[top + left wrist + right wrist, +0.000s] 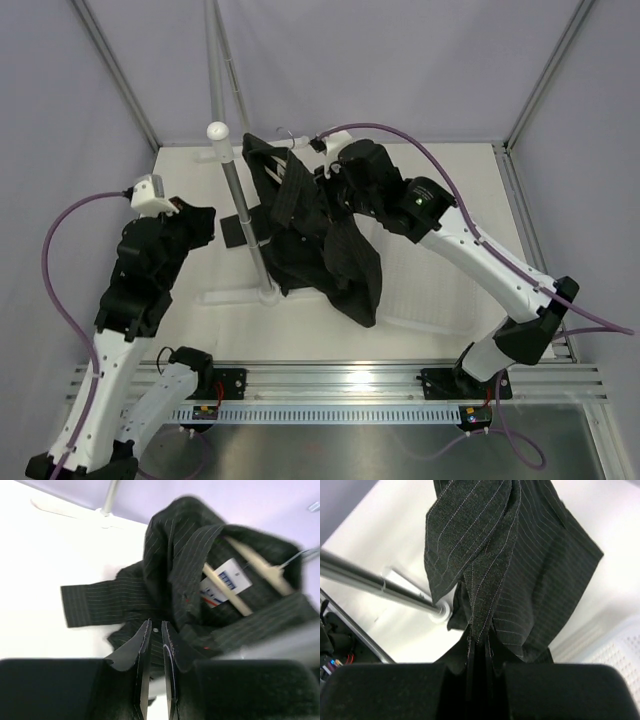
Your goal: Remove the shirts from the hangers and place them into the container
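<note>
Black pinstriped shirt point(530, 570): draping over cream hanger point(260, 566); right fingers point(469, 675) pinching its cloth; left fingers point(142, 680) standing narrowly parted, gripping nothing.

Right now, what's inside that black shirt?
A cream hanger shows through the open neck of the shirt, beside a white label. Its metal hook sticks out; cloth hides the rest of the hanger.

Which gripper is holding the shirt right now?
The right gripper: shirt cloth is pinched between its jaws. On the left gripper they stand slightly apart, clamping nothing.
</note>
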`<state>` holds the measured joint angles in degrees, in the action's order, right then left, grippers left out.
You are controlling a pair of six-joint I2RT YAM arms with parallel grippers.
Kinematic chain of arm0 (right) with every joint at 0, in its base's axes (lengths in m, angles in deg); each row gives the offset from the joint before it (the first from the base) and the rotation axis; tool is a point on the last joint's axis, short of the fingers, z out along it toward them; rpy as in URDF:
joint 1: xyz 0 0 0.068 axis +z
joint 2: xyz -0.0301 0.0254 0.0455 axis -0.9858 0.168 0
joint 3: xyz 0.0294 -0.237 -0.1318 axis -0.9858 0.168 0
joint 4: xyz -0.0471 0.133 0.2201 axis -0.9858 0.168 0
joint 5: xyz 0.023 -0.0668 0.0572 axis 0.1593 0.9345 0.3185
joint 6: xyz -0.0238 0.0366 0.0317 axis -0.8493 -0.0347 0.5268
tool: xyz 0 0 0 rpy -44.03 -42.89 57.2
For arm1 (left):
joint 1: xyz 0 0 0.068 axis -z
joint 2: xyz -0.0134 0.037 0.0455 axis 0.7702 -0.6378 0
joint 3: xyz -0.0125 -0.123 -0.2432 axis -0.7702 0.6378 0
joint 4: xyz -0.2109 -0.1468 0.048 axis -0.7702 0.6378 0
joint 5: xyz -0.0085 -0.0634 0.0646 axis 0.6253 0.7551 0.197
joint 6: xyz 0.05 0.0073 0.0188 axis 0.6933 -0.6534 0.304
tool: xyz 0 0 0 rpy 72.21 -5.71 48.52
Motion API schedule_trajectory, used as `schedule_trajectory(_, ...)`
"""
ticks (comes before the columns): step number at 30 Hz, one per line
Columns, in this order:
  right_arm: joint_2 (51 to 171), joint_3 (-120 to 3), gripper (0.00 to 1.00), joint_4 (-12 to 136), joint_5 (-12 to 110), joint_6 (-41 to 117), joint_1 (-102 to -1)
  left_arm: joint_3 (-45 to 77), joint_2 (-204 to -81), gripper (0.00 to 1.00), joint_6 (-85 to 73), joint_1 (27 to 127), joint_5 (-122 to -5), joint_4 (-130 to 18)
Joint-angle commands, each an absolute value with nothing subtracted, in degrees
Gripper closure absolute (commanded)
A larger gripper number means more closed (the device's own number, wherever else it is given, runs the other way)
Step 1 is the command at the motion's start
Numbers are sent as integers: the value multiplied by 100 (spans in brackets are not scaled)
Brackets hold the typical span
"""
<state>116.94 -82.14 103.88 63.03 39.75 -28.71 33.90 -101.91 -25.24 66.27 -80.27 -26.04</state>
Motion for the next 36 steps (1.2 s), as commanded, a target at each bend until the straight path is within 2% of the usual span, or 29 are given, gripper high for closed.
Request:
schedule_trajectory(1,12125,-9261,100,10048,5345,3524,-3145,2797,-11015,84,-1955,6619,-8476,-2842)
schedule_trajectory(7,13241,-10606,100,10470,4693,3154,-3269,1558,-12122,84,-1893,6453,-8416,-2490)
schedule_trajectory(11,13744,-11082,100,10559,4430,2882,-3400,1223,-12457,80,-2060,5935,-7793,-2472)
schedule_trajectory(16,14052,-11381,100,10471,4139,2899,-3489,1476,-12634,73,-2420,5066,-6352,-2945)
schedule_trajectory(24,14334,-11829,100,10515,3515,2943,-3515,2391,-12792,74,-3685,4141,-4129,-4185)
schedule_trajectory(30,14535,-12127,100,10541,3348,2838,-3515,2821,-12950,71,-4634,4053,-3547,-5116)
schedule_trajectory(36,14676,-12172,100,10629,3356,2776,-3515,3033,-12845,71,-5303,4035,-3555,-5855)
